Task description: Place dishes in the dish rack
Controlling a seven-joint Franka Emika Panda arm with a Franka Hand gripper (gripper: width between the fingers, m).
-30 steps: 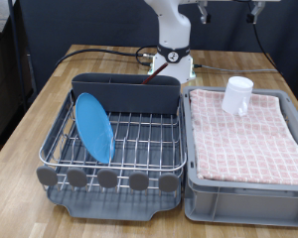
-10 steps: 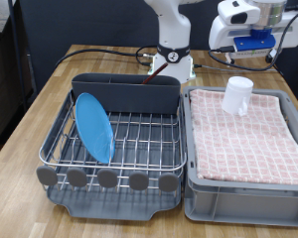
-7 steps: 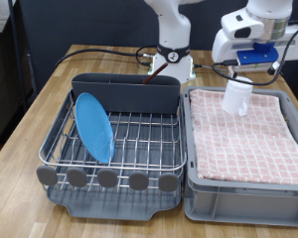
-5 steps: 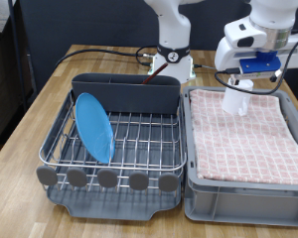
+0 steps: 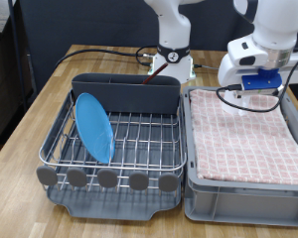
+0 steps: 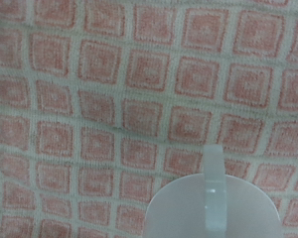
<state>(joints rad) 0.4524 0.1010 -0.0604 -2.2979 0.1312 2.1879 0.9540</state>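
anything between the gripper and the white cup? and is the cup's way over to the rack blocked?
Nothing visible: the gripper is right over the cup on the pink checked cloth. Towards the dish rack, only the bin's wall and the rack's rim lie between; the blue plate stands at its far side.

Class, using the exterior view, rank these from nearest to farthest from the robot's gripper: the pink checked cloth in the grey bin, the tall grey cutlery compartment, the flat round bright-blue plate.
1. Pink checked cloth: directly under the gripper, exterior view's right.
2. Tall grey cutlery compartment: rack's back, centre.
3. Flat round bright-blue plate: leaning in the rack, exterior view's left.
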